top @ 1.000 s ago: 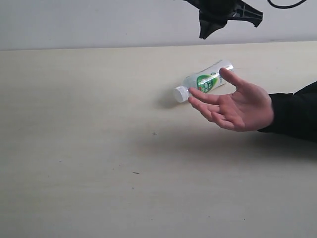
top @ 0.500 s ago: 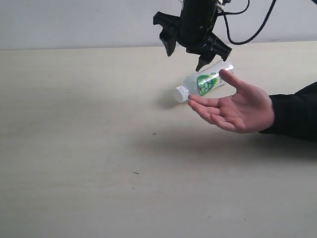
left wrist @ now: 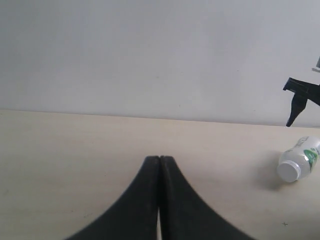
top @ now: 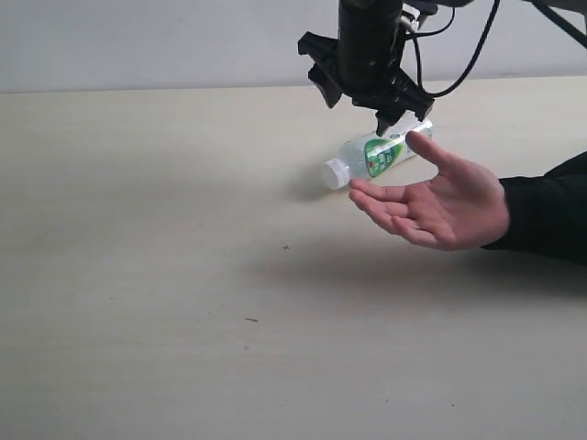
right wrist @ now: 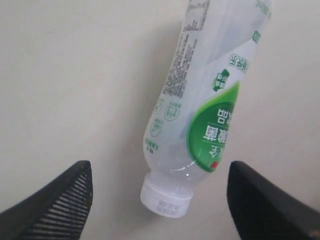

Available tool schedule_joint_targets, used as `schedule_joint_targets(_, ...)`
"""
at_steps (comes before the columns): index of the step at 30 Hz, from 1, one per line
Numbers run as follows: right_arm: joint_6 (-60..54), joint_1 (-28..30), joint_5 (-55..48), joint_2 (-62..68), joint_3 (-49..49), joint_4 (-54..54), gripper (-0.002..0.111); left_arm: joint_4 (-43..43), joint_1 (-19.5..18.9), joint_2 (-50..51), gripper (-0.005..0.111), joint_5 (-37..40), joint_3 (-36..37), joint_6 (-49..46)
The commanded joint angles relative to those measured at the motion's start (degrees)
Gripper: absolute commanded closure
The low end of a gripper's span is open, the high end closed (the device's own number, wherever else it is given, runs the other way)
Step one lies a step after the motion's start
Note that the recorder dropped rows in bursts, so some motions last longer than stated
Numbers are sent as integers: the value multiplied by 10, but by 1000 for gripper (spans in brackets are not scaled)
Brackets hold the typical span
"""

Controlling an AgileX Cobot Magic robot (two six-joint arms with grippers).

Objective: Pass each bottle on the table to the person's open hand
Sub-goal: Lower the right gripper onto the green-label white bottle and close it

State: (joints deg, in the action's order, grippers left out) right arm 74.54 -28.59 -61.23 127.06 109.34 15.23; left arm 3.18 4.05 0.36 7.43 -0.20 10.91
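One clear bottle with a green label [top: 371, 157] lies on its side on the pale table [top: 165, 275], white cap toward the left; it also shows in the right wrist view [right wrist: 202, 107] and the left wrist view [left wrist: 300, 162]. The other bottles are out of view. My right gripper [top: 358, 108] hangs open just above the bottle, and in its wrist view the gripper [right wrist: 160, 187] has a finger on either side of the cap end, neither touching it. The person's open hand [top: 438, 200], palm up with a black sleeve, hovers beside the bottle. My left gripper [left wrist: 159, 159] is shut and empty, well away from the bottle.
A pale wall [top: 138, 41] runs behind the table's far edge. The black sleeve [top: 548, 206] reaches in from the right. Cables [top: 463, 55] trail from the right arm above the bottle.
My right gripper has come down from high above the table to just over the bottle, opening on the way. The hand and the bottle have hardly moved.
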Motion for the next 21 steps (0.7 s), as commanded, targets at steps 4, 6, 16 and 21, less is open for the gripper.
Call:
schedule_joint_targets(4, 7, -1, 7, 29, 2, 15, 36, -4, -1, -4, 107, 0, 2, -1)
schedule_joint_targets(6, 18, -1, 8, 37, 2, 16, 36, -4, -1, -4, 107, 0, 2, -1)
schedule_joint_targets(16, 56, -1, 5, 51, 2, 55, 36, -4, -1, -4, 107, 0, 2, -1)
schedule_joint_targets(21, 81, -1, 16, 60, 2, 63, 36, -4, -1, -4, 107, 0, 2, -1)
